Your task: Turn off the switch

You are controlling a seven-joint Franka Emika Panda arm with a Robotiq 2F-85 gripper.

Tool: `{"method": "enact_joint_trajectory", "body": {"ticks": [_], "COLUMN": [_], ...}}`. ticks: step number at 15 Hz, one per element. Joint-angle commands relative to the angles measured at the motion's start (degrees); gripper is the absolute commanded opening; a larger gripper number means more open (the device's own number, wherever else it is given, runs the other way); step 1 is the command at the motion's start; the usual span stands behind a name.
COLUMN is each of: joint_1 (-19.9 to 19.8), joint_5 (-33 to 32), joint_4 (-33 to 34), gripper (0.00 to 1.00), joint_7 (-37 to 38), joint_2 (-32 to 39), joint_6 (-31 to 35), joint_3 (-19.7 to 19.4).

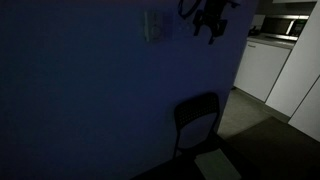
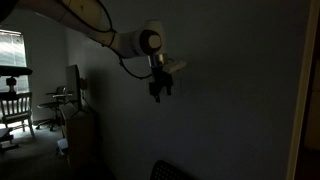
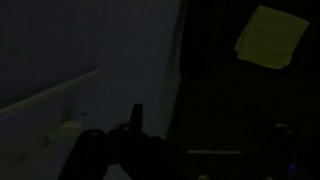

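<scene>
The room is dark. The switch [image 1: 157,27] is a small pale upright plate high on the wall. My gripper [image 1: 212,27] hangs in the air to its right, apart from it, as a dark silhouette. It also shows in an exterior view [image 2: 160,90], close to the wall with its two fingers pointing down and apart. In the wrist view the gripper [image 3: 205,125] is nearly black; one finger stands out at the left and nothing is seen between the fingers. The switch shows in the wrist view.
A black chair [image 1: 198,120] stands against the wall below the gripper. A pale sheet [image 1: 215,163] lies on a dark table by it and shows yellow-green in the wrist view [image 3: 272,37]. White cabinets [image 1: 262,68] stand beyond the wall's corner. A wooden chair [image 2: 14,108] stands by a window.
</scene>
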Motion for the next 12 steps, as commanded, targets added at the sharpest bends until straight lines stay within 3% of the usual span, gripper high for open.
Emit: {"method": "enact_joint_trajectory", "body": {"ticks": [1,8,9,12], "joint_1": [0.0,0.2,0.5,0.6], "joint_5": [-0.6,0.6,-0.1,0.0], "joint_4": [-4.3,-9.5,-5.9,-7.3], "gripper": [1.00,1.00,1.00,1.00], "joint_7": [-0.2,-1.3,0.0,0.0], "joint_2": [-3.6,-8.2,-5.4,-6.6], "joint_6": [-6.4,-8.9,-8.9,-8.9], "joint_3": [0.3,0.6,0.4,0.5]}}
